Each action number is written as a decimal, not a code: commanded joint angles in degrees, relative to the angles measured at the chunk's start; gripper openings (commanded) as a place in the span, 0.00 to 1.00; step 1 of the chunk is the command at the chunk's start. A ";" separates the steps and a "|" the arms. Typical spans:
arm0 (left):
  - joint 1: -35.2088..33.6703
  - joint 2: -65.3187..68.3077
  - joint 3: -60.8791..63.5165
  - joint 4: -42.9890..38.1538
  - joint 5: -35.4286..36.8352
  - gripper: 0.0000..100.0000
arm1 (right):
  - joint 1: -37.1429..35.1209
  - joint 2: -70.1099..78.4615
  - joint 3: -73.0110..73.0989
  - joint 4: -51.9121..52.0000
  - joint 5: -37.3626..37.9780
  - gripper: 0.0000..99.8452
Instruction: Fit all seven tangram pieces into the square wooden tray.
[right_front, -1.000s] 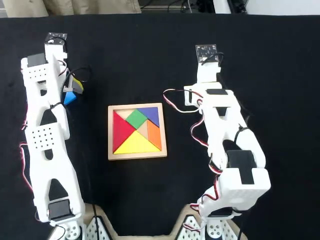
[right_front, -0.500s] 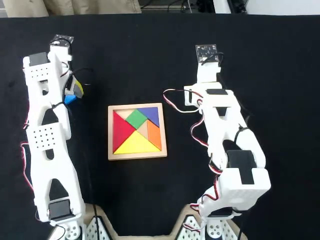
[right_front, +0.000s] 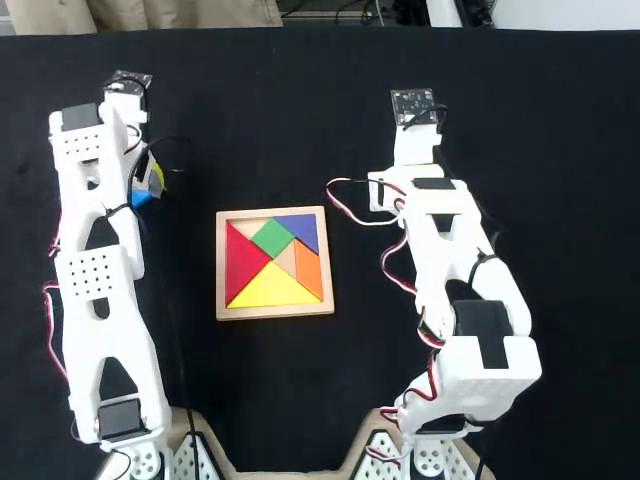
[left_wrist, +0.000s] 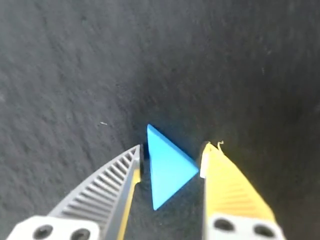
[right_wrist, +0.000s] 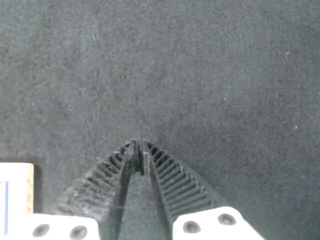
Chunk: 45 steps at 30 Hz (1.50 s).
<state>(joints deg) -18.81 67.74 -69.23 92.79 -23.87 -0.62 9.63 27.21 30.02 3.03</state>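
Blue flat triangle (left_wrist: 169, 167) lies between the ribbed left gripper's part-open fingers; the black-toothed right gripper (right_wrist: 140, 150) is clenched.

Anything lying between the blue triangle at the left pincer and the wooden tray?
Nothing visible. The blue triangle lies between the left pincer's open fingers, and bare black cloth lies between it and the tray. Inside the tray, a bare wood gap shows among the pieces.
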 joint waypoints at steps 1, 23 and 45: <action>-0.22 -0.97 -1.19 4.13 -0.44 0.19 | -0.44 -1.27 -5.49 -1.14 0.18 0.01; 1.27 -0.44 -1.19 -0.70 2.55 0.19 | -0.44 -1.19 -5.41 -1.14 0.18 0.01; 1.89 -0.44 -0.75 -0.18 2.55 0.06 | -0.44 -1.19 -5.49 -1.14 0.18 0.01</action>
<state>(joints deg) -17.14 67.74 -69.49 93.58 -22.11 -0.62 9.63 27.21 30.02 3.03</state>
